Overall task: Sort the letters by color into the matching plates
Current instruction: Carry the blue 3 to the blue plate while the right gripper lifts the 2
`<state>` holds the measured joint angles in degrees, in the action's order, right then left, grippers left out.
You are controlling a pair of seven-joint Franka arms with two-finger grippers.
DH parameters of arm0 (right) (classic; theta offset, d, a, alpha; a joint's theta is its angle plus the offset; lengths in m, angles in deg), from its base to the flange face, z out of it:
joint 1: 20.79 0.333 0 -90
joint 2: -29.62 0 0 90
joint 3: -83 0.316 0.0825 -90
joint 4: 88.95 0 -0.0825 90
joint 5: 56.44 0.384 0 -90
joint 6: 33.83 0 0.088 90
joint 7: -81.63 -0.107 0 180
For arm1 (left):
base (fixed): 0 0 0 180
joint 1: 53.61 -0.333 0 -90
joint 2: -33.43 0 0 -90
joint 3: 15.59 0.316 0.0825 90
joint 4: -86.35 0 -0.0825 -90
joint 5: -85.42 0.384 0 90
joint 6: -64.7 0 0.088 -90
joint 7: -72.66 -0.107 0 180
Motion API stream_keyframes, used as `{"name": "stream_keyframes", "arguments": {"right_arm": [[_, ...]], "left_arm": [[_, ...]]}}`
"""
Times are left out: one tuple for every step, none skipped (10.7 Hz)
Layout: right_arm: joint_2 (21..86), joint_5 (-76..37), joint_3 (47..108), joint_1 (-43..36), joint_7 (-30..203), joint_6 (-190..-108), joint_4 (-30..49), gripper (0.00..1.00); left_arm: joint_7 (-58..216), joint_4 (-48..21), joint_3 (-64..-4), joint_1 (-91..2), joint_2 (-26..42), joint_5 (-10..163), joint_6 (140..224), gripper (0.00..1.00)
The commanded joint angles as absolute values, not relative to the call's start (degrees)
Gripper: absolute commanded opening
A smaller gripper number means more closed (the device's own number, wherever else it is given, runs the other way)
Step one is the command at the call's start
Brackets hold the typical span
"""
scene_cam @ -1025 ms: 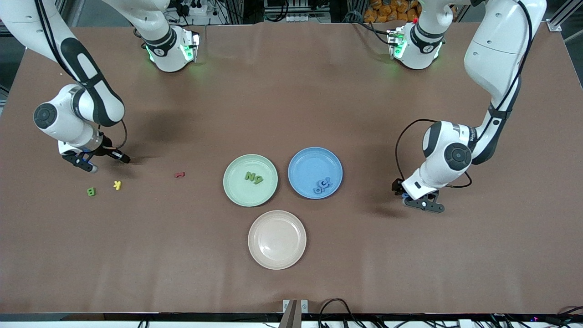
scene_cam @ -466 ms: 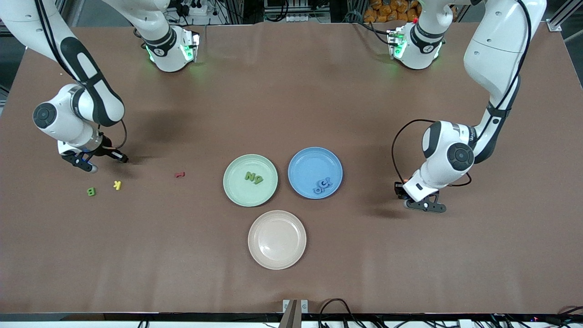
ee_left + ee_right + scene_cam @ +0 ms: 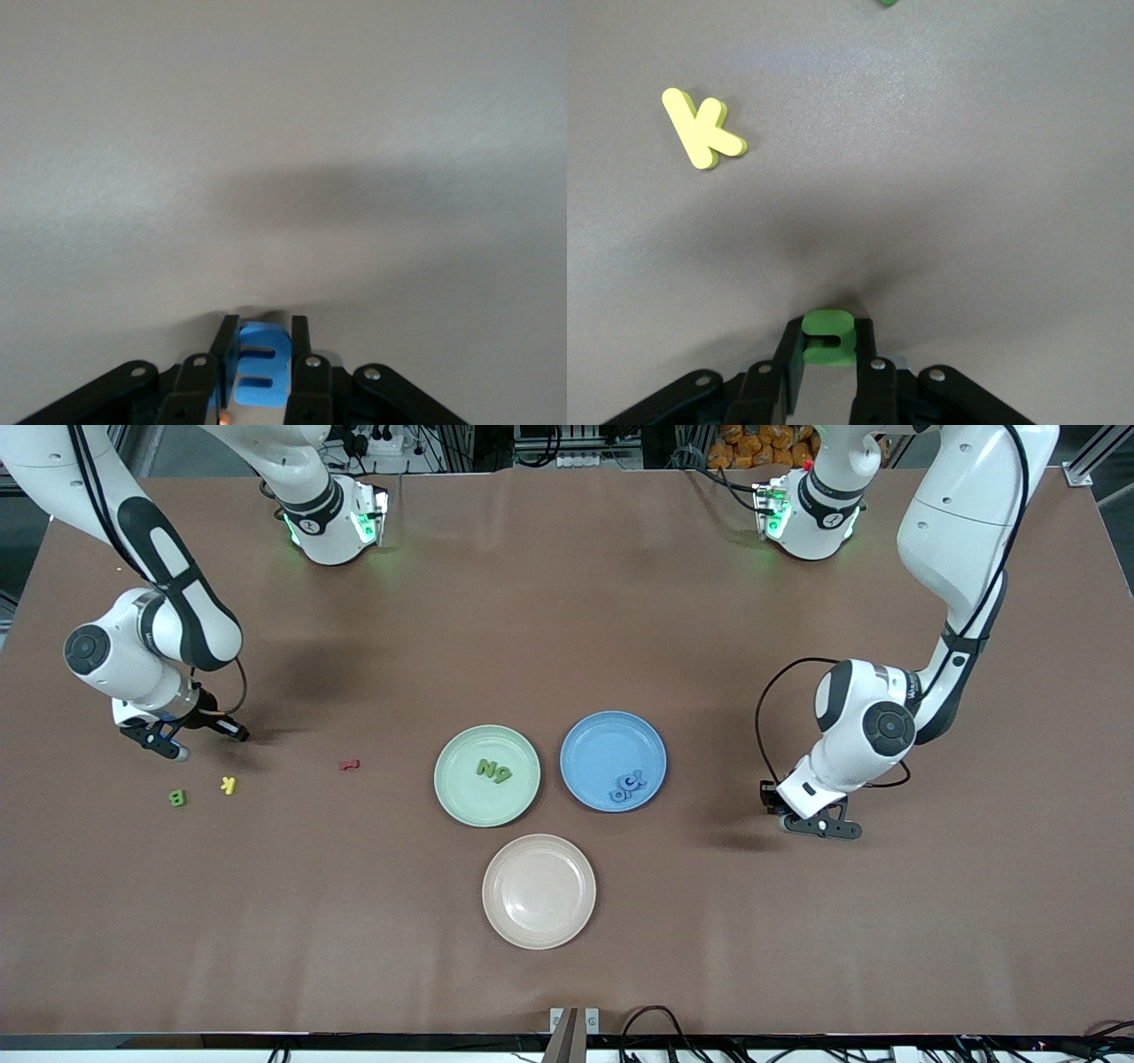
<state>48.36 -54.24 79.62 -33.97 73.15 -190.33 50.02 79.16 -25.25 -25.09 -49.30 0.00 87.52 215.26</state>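
Letters are pinched in both of my grippers at once. My left gripper [image 3: 258, 376] has its fingers pressed onto a blue letter [image 3: 260, 365], low over bare table toward the left arm's end, well apart from the plates. My right gripper [image 3: 826, 372] pinches a green letter [image 3: 827, 337] low over the table toward the right arm's end; a yellow K [image 3: 702, 129] lies near it, and a green B [image 3: 177, 798] rests on the table nearer the front camera than that gripper.

I judge both grasps just made, so the step in hand is the pick. Next each arm must lift and carry inward: blue to the blue plate [image 3: 595, 735], green to the green plate [image 3: 461, 797], releasing low so nothing bounces out.

Both pieces look chunky and matte, gripped by their side edges. Some blue letters [image 3: 627, 786] already sit bunched in the blue plate, and green letters [image 3: 493, 771] lie in the green plate. A beige-pink plate [image 3: 539, 930] stands nearest the camera, and a small red piece [image 3: 350, 764] lies between the K and the green plate.
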Motion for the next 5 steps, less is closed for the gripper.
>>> {"name": "stream_keyframes", "arguments": {"right_arm": [[49.2,-54.5,80.4,-35.2,73.5,-191.1,50.8,0.20],[49.1,-54.5,80.4,-35.0,73.6,-190.5,50.6,0.20],[48.8,-54.5,80.6,-34.8,73.7,-190.3,50.4,0.20],[48.6,-54.5,81.2,-34.0,73.8,-189.6,49.8,0.20],[48.4,-54.5,81.8,-33.6,73.7,-189.4,49.1,0.20]], "left_arm": [[83.8,-23.9,-25.0,-46.3,2.0,85.7,213.0,0.00],[85.4,-23.2,-25.0,-45.3,2.0,85.7,211.8,0.00],[87.7,-22.3,-25.0,-44.2,2.4,85.8,210.5,0.00],[90.1,-21.5,-25.0,-42.8,2.5,85.9,209.4,0.00],[93.2,-20.9,-24.9,-41.1,2.6,86.1,208.6,0.00]]}}
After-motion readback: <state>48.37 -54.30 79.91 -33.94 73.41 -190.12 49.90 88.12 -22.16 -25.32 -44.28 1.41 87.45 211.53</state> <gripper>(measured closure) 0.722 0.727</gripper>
